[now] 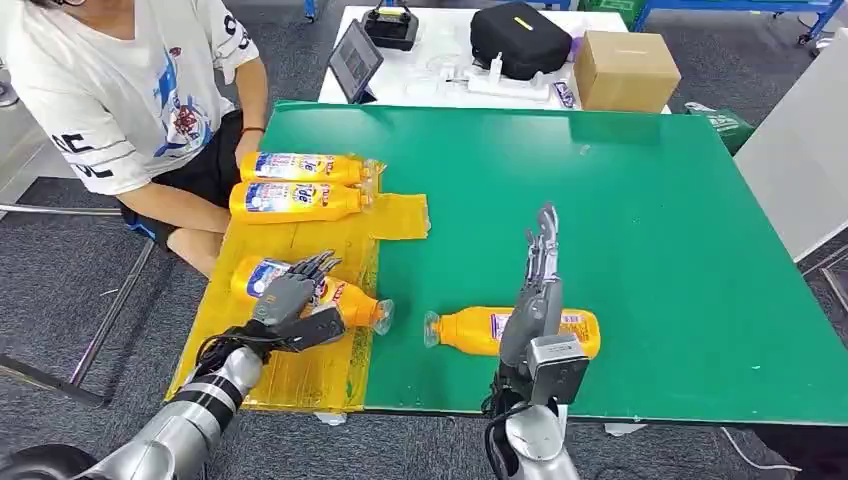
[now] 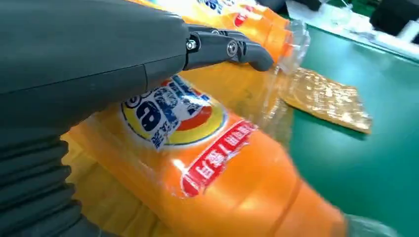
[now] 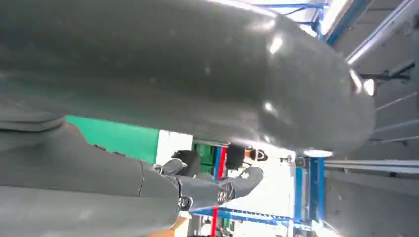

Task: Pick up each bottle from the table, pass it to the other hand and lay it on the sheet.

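Two orange bottles point(image 1: 300, 167) point(image 1: 295, 201) lie side by side at the far end of the yellow sheet point(image 1: 300, 243). A third orange bottle point(image 1: 345, 298) point(image 2: 232, 182) lies on the sheet's near part, its clear cap over the sheet's edge. My left hand point(image 1: 290, 296) reaches over it, fingers point(image 2: 230, 48) stretched straight above it and thumb on its near side, not clasped. A fourth bottle point(image 1: 465, 330) lies on the green table point(image 1: 650, 220). My right hand point(image 1: 540, 290) stands in front of its middle, fingers straight and pointing away, holding nothing.
A seated person in a white T-shirt point(image 1: 120, 90) is at the table's far left corner, an arm by the far bottles. Behind the green table a white table carries a tablet point(image 1: 355, 60), a black bag point(image 1: 520, 40) and a cardboard box point(image 1: 625, 70).
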Controlling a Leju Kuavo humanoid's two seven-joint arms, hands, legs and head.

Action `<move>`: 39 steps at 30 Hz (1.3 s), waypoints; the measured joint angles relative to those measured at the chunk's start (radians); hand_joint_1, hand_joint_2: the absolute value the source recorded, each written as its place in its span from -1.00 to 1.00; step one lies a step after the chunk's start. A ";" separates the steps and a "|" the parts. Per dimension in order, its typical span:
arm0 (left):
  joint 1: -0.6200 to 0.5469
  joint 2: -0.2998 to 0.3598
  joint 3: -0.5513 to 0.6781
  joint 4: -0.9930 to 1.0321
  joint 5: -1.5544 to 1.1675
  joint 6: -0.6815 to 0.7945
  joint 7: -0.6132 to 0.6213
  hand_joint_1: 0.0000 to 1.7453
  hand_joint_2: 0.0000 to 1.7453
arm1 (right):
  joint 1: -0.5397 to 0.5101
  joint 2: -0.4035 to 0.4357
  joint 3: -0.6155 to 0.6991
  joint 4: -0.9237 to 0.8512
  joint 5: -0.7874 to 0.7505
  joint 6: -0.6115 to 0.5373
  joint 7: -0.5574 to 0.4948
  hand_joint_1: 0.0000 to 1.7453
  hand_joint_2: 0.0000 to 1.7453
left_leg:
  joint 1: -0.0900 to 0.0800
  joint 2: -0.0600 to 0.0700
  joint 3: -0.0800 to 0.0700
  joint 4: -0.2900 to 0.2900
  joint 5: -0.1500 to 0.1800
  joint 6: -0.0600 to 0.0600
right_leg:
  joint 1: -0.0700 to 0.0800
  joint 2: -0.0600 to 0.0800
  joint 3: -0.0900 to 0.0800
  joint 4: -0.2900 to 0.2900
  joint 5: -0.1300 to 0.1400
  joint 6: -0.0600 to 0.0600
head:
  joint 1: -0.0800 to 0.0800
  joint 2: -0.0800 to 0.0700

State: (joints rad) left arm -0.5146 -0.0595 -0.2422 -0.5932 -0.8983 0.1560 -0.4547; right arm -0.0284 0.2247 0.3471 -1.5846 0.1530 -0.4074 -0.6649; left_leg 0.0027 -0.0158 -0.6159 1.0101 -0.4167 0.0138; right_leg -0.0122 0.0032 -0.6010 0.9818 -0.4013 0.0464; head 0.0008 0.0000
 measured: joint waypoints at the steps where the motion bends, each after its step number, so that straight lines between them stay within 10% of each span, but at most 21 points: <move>1: 0.002 0.000 0.001 -0.003 0.008 -0.008 -0.003 -1.00 -1.00 | -0.002 0.000 -0.002 0.005 -0.001 0.002 0.000 -1.00 -1.00 | 0.000 0.000 0.000 0.000 0.000 0.000 | 0.000 0.000 0.000 0.000 0.000 0.000 | 0.000 0.000; 11: 0.028 0.004 0.026 -0.032 0.246 -0.235 -0.105 -1.00 -1.00 | -0.020 0.002 -0.017 0.058 -0.010 0.023 0.000 -1.00 -1.00 | 0.000 0.000 0.006 0.000 0.000 0.000 | 0.000 -0.001 0.006 0.000 -0.001 0.000 | 0.000 0.000; 12: 0.043 0.002 0.039 -0.046 0.305 -0.228 -0.128 -1.00 1.00 | -0.022 0.002 -0.018 0.066 0.003 0.025 0.002 -1.00 -1.00 | 0.000 0.000 0.007 0.000 0.000 0.000 | 0.000 -0.001 0.006 0.000 -0.001 0.000 | 0.000 0.000; 15: 0.122 -0.044 0.109 -0.156 0.539 -0.119 -0.145 -1.00 1.00 | -0.021 0.001 -0.021 0.083 0.048 0.028 0.031 -1.00 -1.00 | 0.000 0.003 0.005 0.000 0.000 0.000 | 0.000 0.000 0.001 0.000 0.001 -0.001 | 0.000 0.000; 16: 0.151 -0.070 0.151 -0.218 0.639 -0.040 -0.145 -1.00 1.00 | -0.017 0.001 -0.023 0.085 0.059 0.026 0.037 -1.00 1.00 | 0.000 0.004 0.002 0.000 0.000 0.000 | 0.000 0.001 -0.001 0.000 0.001 -0.001 | 0.000 0.000; 22: 0.245 -0.157 0.243 -0.544 0.831 0.222 -0.223 -1.00 1.00 | 0.006 -0.007 -0.024 0.098 0.179 0.004 0.079 -1.00 1.00 | 0.000 0.004 -0.005 0.000 0.001 0.000 | 0.000 0.001 -0.008 0.000 0.001 0.000 | 0.000 0.000; 39: 0.409 -0.184 0.226 -0.783 0.769 0.266 -0.238 -1.00 1.00 | 0.012 -0.262 -0.032 0.086 0.591 0.226 0.439 -1.00 1.00 | -0.001 0.005 -0.008 0.000 -0.001 0.000 | 0.000 0.000 -0.010 -0.001 0.000 0.000 | 0.000 0.000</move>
State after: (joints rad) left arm -0.1052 -0.2430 -0.0160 -1.3764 -0.1297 0.4219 -0.6932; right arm -0.0163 -0.0376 0.3155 -1.4988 0.7438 -0.1811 -0.2257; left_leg 0.0020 -0.0109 -0.6240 1.0104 -0.4181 0.0136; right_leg -0.0125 0.0037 -0.6111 0.9813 -0.4009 0.0462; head 0.0004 0.0000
